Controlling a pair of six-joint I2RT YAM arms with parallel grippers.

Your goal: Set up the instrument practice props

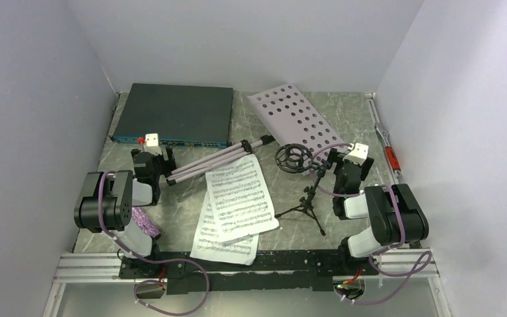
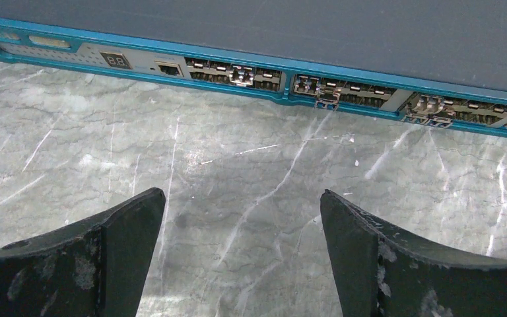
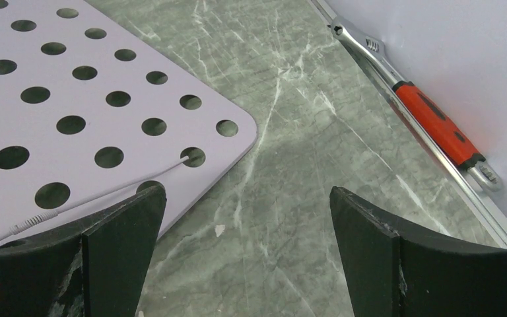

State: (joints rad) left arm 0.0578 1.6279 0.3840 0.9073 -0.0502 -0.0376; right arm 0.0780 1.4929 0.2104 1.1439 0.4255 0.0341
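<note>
A: What is held on the left?
B: Nothing. The left gripper (image 2: 243, 218) is seen with its jaws wide apart over bare table, and it is faced toward the blue front edge of the flat dark box (image 2: 304, 39). The glittery purple microphone (image 1: 146, 223) is seen lying beside the left arm's base.

A: And the music stand?
B: The music stand (image 1: 297, 119) is laid flat. Its folded legs (image 1: 214, 160) are pointed toward the left gripper, and its perforated desk (image 3: 72, 99) is rested at the back right. The two sheet-music pages (image 1: 237, 198) are overlapped mid-table. The mic stand (image 1: 307, 203) appears to be stood on its tripod just right of them.

A: The right side?
B: The right gripper (image 3: 247, 218) is also spread wide and empty, near the desk's corner. The red-handled tool (image 3: 436, 125) is seen against the right wall.

A: How should the step be done?
B: The stand is probably to be raised first. The leg tubes would best be taken near their free end by the left gripper while the desk is steadied by the right. The legs should be spread before anything is released, and the pages should not be swept aside.

A: Surface and room?
B: The table (image 1: 350, 125) is grey-green, marbled and streaked with white. It looks smooth, so sliding of tripod feet is to be expected. It is enclosed by plain pale walls (image 1: 237, 39) on three sides.
</note>
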